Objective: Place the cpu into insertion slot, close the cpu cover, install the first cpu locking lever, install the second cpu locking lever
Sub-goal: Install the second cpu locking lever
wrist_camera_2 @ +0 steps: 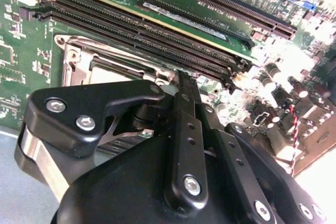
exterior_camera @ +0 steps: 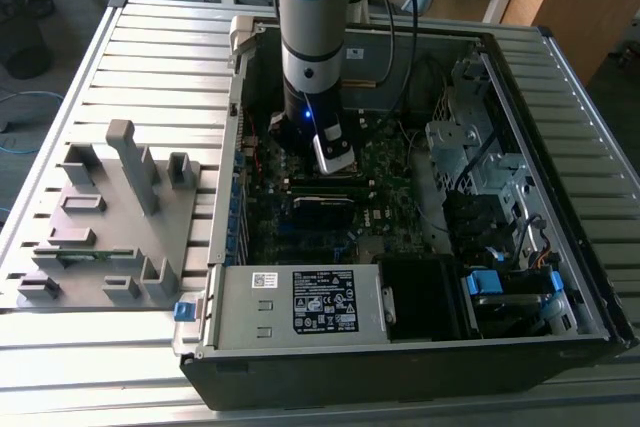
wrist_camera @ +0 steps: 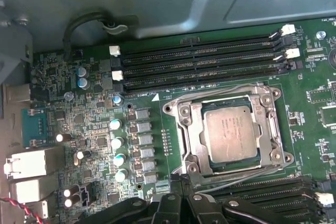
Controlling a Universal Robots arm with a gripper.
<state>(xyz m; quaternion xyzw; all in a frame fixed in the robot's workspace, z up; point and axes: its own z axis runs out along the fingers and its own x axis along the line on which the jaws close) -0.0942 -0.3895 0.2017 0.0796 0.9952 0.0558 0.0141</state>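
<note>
In the first wrist view the cpu (wrist_camera: 231, 132) lies flat in the insertion slot (wrist_camera: 278, 157), silver-grey top up. The cpu cover (wrist_camera: 193, 129) rests flat around it, its window framing the chip. Thin wire levers run along two sides of the socket, one (wrist_camera: 239, 174) on the side nearest my fingers and one (wrist_camera: 210, 97) by the memory slots; whether they are hooked down I cannot tell. My gripper (wrist_camera: 185, 190) hovers just beside the socket edge, shut with nothing between its fingers. The second wrist view has the gripper (wrist_camera_2: 181, 80) in front of the socket frame (wrist_camera_2: 79, 64). In the exterior view the gripper (exterior_camera: 335, 155) is low over the motherboard.
The open computer case (exterior_camera: 400, 347) lies on a slatted metal table. Long black memory slots (wrist_camera: 205, 59) run on both sides of the socket. Capacitors and rear ports (wrist_camera: 31, 163) stand nearby. A drive cage and cables (exterior_camera: 480, 157) are at the exterior view's right, and a grey fixture (exterior_camera: 110, 217) at its left.
</note>
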